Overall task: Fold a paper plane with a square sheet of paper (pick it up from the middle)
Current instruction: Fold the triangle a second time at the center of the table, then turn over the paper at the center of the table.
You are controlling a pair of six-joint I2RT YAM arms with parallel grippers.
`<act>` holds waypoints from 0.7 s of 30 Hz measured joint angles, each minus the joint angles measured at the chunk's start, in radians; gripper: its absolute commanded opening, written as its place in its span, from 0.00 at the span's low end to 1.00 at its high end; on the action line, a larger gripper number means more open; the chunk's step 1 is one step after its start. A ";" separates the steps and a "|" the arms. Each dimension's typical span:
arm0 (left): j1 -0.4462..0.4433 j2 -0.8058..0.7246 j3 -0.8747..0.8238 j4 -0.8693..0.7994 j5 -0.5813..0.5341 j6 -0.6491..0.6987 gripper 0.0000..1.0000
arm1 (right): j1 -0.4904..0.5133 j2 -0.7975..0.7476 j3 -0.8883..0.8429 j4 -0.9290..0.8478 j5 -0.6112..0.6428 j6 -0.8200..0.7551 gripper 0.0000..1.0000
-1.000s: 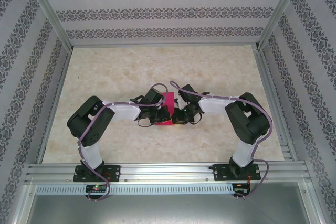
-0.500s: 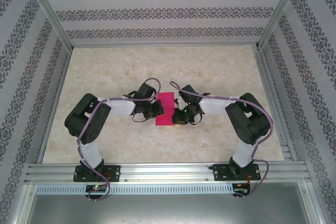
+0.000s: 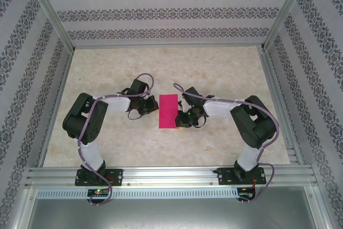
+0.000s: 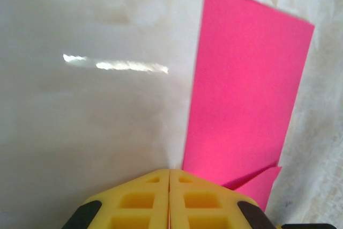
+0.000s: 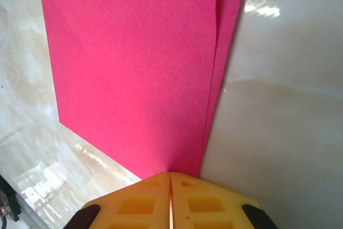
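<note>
The magenta-pink sheet of paper (image 3: pixel 168 110) lies on the table folded in half, a narrow upright rectangle with its two layers slightly offset. In the left wrist view the paper (image 4: pixel 246 84) fills the right side, a lower layer's corner peeking out near the bottom. My left gripper (image 3: pixel 152 109) is shut and empty, its tip (image 4: pixel 169 171) on the bare table just left of the paper's edge. My right gripper (image 3: pixel 180 119) is shut, its tip (image 5: pixel 170 174) resting on the paper (image 5: pixel 134 68) near the doubled right edge; no paper shows between the jaws.
The marble-patterned tabletop (image 3: pixel 118 68) is ringed by an aluminium frame (image 3: pixel 171 175) and patterned walls. Both arms bend inward toward the centre, cables looping over them.
My left arm has drawn back to the left off the paper, leaving the folded rectangle uncovered and flat. The right gripper has stayed at the paper's right edge.
</note>
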 measured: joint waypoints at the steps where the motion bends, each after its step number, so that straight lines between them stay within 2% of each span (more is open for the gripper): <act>1: 0.007 -0.001 0.000 -0.002 -0.001 0.002 0.12 | 0.005 -0.005 0.005 -0.009 0.009 0.007 0.14; 8: 0.013 -0.071 0.000 -0.043 0.000 0.023 0.28 | 0.013 -0.156 0.055 0.008 0.063 0.076 0.38; 13: 0.013 -0.148 -0.008 -0.032 0.020 0.013 0.39 | -0.010 -0.207 0.079 0.061 0.117 0.086 0.42; 21: 0.006 -0.166 -0.077 -0.010 0.061 -0.029 0.45 | -0.054 -0.080 0.079 0.073 0.146 0.082 0.42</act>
